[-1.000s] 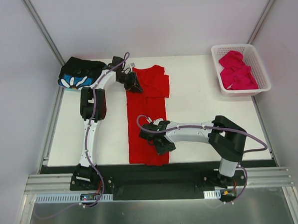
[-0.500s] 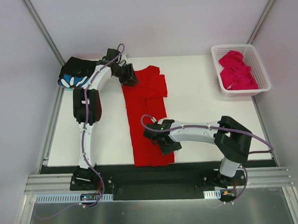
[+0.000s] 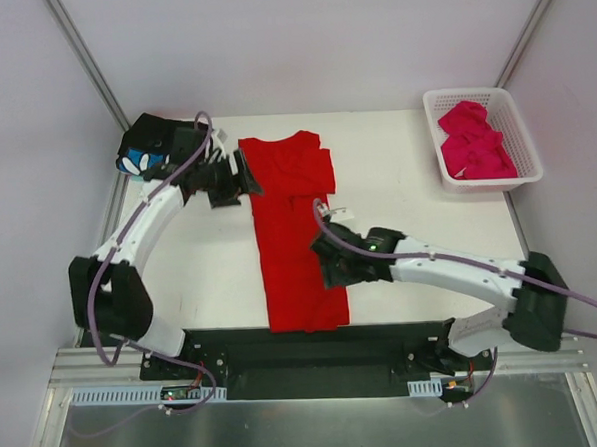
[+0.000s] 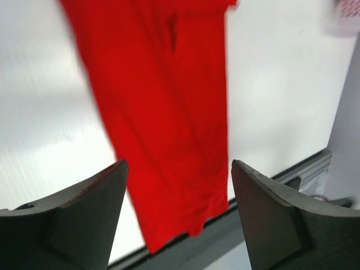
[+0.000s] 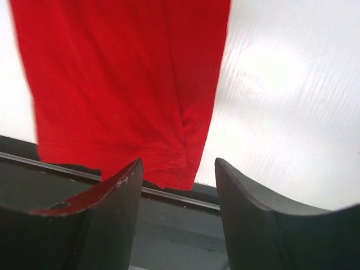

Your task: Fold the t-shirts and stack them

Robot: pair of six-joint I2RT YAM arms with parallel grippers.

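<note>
A bright red t-shirt lies as a long folded strip down the middle of the table, its hem at the near edge. My left gripper is just left of the shirt's far end, open and empty. In the left wrist view the red t-shirt lies beyond the left gripper. My right gripper hovers over the strip's right edge near the hem, open, nothing between its fingers. The right wrist view shows the red t-shirt's hem ahead of the right gripper. A folded black flower-print t-shirt sits at the back left.
A white lattice basket at the back right holds crumpled magenta-pink t-shirts. The table's dark near rail runs just below the red shirt's hem. A metal frame post stands behind the black shirt.
The left gripper has let go of the red shirt's far end, opened and pulled back to the left. The right gripper has opened wider and risen, off the shirt's near part.
</note>
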